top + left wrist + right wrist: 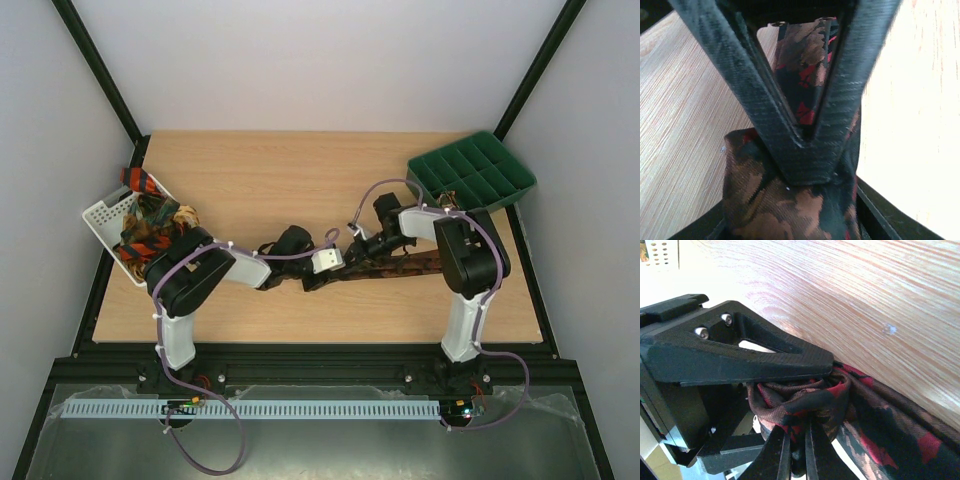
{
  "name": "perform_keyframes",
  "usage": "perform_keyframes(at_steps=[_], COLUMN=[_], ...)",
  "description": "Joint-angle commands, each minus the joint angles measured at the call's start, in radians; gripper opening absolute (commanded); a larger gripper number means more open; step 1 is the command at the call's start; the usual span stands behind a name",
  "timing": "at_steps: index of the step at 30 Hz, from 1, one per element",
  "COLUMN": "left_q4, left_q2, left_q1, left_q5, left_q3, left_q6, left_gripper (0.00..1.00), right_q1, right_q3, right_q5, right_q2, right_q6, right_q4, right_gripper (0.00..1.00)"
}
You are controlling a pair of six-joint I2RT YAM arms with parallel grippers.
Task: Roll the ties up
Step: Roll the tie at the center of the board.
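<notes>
1. Our right gripper [799, 432] has its fingers [782, 455] standing almost together, and they pinch a fold of the tie [880, 440], which is dark brown with red flecks.
2. Our left gripper [806, 147] faces it from the other side. Its fingers [755, 100] stand apart, on either side of the bunched end of the tie. We cannot tell whether they press the cloth.
3. In the right wrist view, one left finger lies over the top of the bunched end, just beside the right fingertips.
4. From that bunch we see the rest of the tie stretch flat along the near half of the table [300, 170]. It runs from the middle towards the right edge and passes under the right arm.
5. A white basket [100, 213] sits at the left edge, holding other ties [150, 225], some striped orange and black.
6. A green tray [420, 172] sits at the far right corner, well apart from the tie.
</notes>
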Motion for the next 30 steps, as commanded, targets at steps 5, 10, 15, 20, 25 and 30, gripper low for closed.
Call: perform_keyframes(at_steps=[5,10,15,20,25,30], left_q4=[-0.102,0.027,0.104,0.128,0.099,0.074], left_q2=[-0.013,-0.042,0.001,0.066,0.104,0.082], left_q1=[0.011,0.008,-0.002,-0.014,-0.014,-0.014], left_q5=[0.064,0.095,0.098,0.081,0.084,0.082], left_q3=[-0.021,-0.053,-0.033,0.023,0.071,0.044], left_q6=[0.053,0.024,-0.004,-0.020,-0.028,-0.014], left_gripper=[0.70,0.77,0.80,0.78,0.65,0.42], right_q1=[-0.056,-0.093,-0.112,-0.115,-0.113,-0.114], right_q3=[-0.028,-0.020,0.011,0.017,-0.020,-0.024], right_q5=[0.134,0.135,0.161,0.159,0.131,0.128], right_q2=[0.120,0.178,0.231,0.249,0.212,0.172], right_q6=[-0.061,-0.094,-0.143,-0.156,-0.137,-0.134], right_q4=[-0.067,-0.112,-0.154,-0.165,-0.117,-0.100], right_gripper=[0.01,0.01,0.01,0.01,0.01,0.10])
